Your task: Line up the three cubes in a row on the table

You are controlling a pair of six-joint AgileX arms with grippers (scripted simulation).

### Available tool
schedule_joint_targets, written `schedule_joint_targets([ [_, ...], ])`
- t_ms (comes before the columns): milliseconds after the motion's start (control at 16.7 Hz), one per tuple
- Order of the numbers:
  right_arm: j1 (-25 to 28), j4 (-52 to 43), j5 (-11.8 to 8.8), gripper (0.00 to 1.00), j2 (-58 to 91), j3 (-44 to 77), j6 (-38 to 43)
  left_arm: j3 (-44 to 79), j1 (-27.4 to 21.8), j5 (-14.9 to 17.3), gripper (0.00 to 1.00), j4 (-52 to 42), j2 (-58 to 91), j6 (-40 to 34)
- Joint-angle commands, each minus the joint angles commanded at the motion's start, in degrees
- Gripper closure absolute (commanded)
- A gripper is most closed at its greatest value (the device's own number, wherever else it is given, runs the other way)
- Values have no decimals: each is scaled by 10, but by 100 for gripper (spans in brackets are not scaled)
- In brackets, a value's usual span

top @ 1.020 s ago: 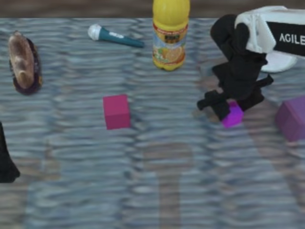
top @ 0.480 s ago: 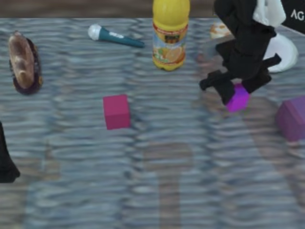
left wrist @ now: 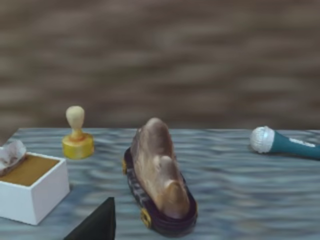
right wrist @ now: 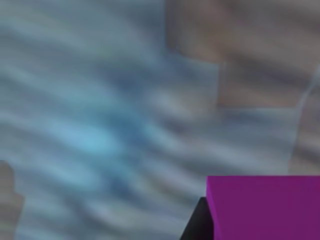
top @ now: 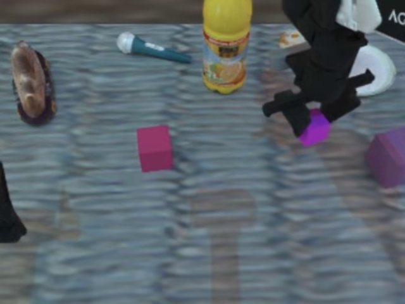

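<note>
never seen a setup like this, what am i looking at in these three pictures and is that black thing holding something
This is a simulated table with two AgileX robot arms. One picture looks down from above; the other two come from cameras on each arm's wrist.

The black thing is the right gripper, far right of the table, shut on the small magenta cube. Its wrist view shows that cube close up over the table.

The left gripper sits parked at the left edge.

Also on the table: a crimson cube near the middle, a purple cube at the right edge, a juice bottle, a microphone, a shoe-like object and a white dish. The left wrist view adds a stamp and a white box.
</note>
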Motion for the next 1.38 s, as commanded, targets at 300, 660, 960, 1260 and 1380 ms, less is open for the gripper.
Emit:
schedule_joint_targets([
  [300,50,14,4,100,-63,-79,138,0,0,0,0,0,0,0],
  [660,117,33,10,100,-146,-185,319,0,0,0,0,0,0,0],
  [960,126,37,11,100,-160,-200,338,0,0,0,0,0,0,0],
  [1260,124,78,10,100,-148,-228,339,0,0,0,0,0,0,0],
  [1380,125,121,10,100,-135,-257,341,0,0,0,0,0,0,0],
])
